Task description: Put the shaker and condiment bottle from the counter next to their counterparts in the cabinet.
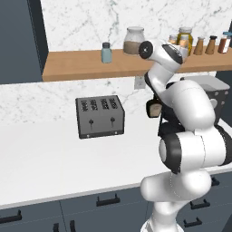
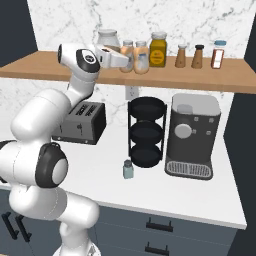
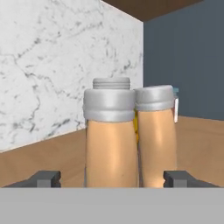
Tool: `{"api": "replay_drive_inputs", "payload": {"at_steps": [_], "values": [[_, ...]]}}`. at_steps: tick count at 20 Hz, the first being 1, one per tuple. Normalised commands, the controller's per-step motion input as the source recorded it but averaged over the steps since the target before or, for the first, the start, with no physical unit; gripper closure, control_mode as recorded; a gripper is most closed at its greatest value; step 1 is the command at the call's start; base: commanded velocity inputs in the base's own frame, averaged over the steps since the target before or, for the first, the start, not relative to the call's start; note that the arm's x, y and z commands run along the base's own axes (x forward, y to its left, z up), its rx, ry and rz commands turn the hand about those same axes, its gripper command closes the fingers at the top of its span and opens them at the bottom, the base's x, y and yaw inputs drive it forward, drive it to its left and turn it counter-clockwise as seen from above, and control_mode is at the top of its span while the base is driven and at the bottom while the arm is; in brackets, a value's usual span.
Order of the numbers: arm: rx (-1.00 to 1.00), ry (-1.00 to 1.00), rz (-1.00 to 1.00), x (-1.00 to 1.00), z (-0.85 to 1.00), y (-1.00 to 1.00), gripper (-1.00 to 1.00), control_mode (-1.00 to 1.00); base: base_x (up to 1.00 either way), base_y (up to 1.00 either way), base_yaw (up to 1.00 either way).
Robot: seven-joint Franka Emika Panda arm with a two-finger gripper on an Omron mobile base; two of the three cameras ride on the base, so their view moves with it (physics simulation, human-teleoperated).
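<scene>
- We're hovering the gripper [image 3: 112,177] up at the cabinet [image 2: 45,69] w/ jaws spread wide, gripping nothing.
- Condiment bottle [image 3: 110,140] is sitting btwn the tips, right beside its twin [image 3: 156,135].
- Shaker [image 2: 128,169] is sitting on the counter [image 2: 200,197] by the black rack [image 2: 146,131].

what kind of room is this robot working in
A rendered home kitchen, most likely: a dark grey four-slot toaster and a dark grey coffee machine stand on a white counter against a marble wall, below a light-brown wooden shelf of jars and bottles.
</scene>
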Motion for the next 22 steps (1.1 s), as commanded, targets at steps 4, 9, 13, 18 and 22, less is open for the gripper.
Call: {"api": "replay_drive_inputs", "payload": {"at_steps": [4,9,13,18,22], "values": [[0.00,-0.07,-0.02,-0.12,0.00,0.00,-1.00,-1.00,0.00,0.00,0.00],[0.00,-0.18,-0.01,-0.69,0.00,0.23,-1.00,-1.00,0.00,0.00,0.00],[0.00,-0.19,0.00,-0.87,0.00,0.33,-1.00,-1.00,0.00,0.00,0.00],[0.00,-0.18,0.00,-0.97,0.00,0.04,-1.00,-1.00,0.00,0.00,0.00],[0.00,-0.05,-0.09,-0.79,-0.13,0.32,-1.00,-1.00,0.00,0.00,0.00]]}}
